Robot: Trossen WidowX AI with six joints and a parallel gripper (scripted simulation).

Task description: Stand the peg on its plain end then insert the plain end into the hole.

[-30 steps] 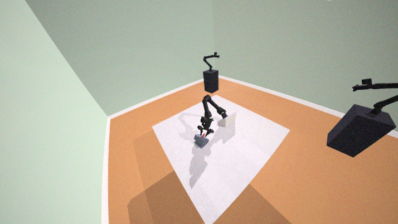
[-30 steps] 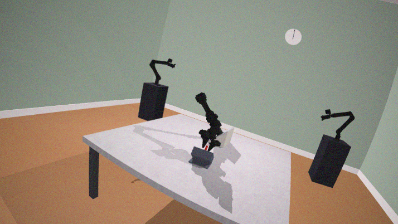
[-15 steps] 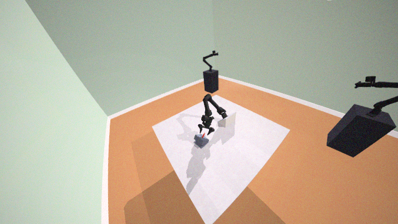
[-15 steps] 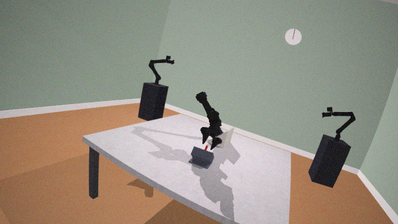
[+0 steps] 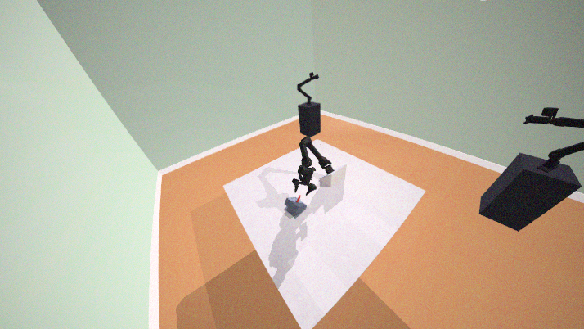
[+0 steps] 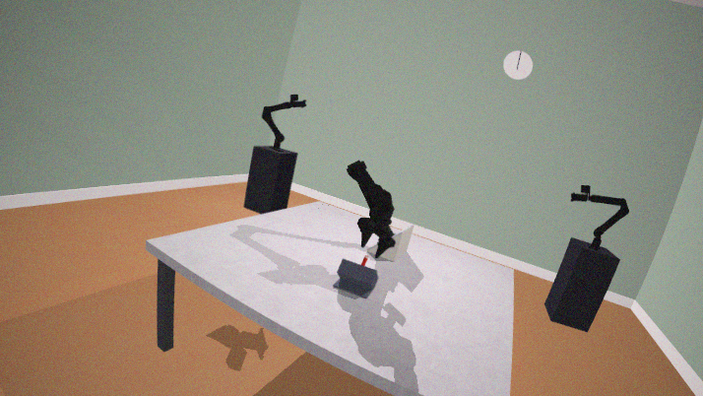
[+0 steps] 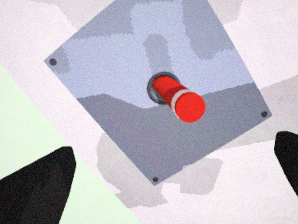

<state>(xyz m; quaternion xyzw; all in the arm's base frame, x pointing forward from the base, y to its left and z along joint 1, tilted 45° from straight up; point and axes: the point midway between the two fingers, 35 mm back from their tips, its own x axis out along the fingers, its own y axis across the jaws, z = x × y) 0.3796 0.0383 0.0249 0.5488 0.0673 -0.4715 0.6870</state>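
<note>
The red peg (image 5: 298,199) (image 6: 364,261) (image 7: 190,107) stands in the hole of the blue-grey sloped panel (image 5: 295,208) (image 6: 356,277) (image 7: 110,75). Its white-banded end sticks out of the face and its plain end is hidden inside. In the wrist view the dark ring of the hole (image 7: 151,93) surrounds the peg. How deep it sits cannot be seen. My gripper (image 5: 303,192) (image 6: 370,251) (image 7: 174,149) is wide open and empty, above the panel and back from the peg's end. In the wrist view the fingers are far apart, one to each side, and neither touches the peg.
A pale upright board (image 5: 339,176) (image 6: 404,243) stands on the white table (image 5: 368,213) (image 6: 458,296) behind the panel, close to my arm. Two other arms stand away from the table on dark pedestals (image 5: 309,119) (image 6: 270,179), the second one at the right (image 5: 527,192) (image 6: 583,286).
</note>
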